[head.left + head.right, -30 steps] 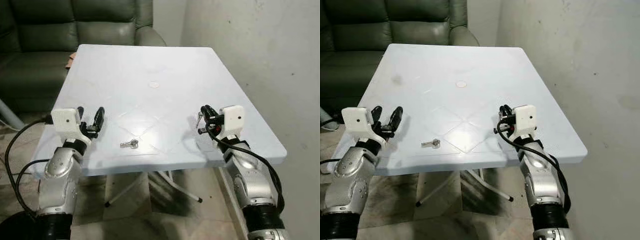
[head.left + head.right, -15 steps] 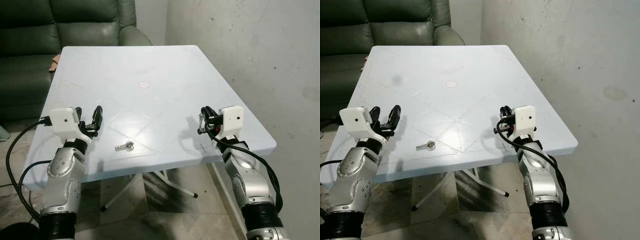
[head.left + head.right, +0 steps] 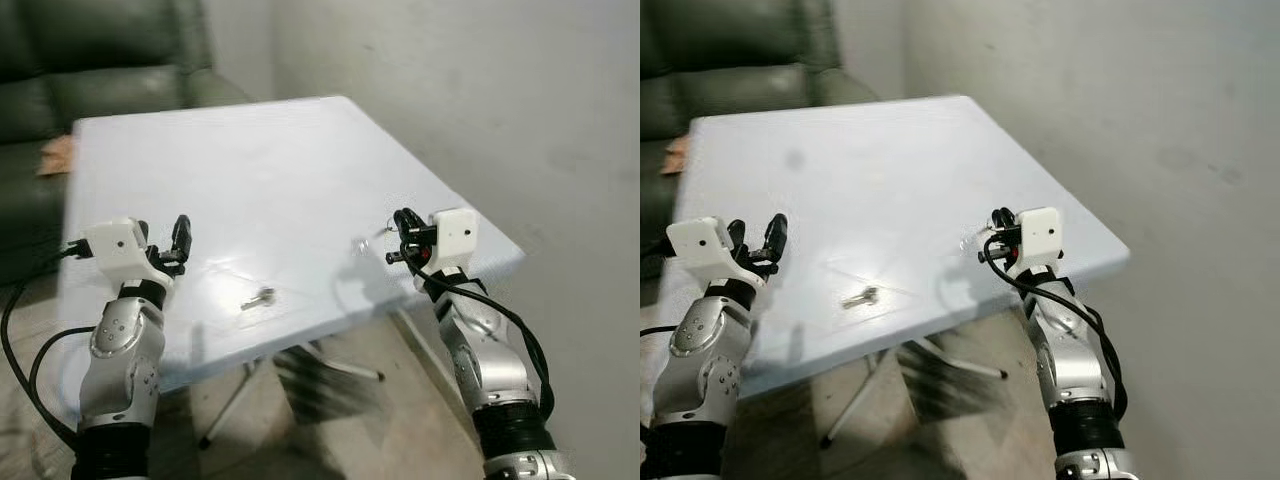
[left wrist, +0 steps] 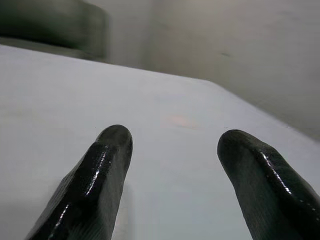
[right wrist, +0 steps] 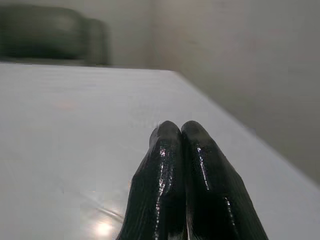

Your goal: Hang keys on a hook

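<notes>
Silver keys (image 3: 258, 298) on white table (image 3: 250, 170)

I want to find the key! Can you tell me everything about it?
The key is small, silvery metal, a bit blurred, with what looks like a ring at one end. It lies flat on the pale blue table, near the front edge, between the two grippers, and neither touches it.

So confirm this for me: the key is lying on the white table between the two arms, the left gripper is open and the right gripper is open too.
Not quite: the right gripper is shut, its two fingers pressed together on a small key ring, as the head left view shows. The rest holds: the key lies on the white table between the arms, and the left gripper is open.
</notes>
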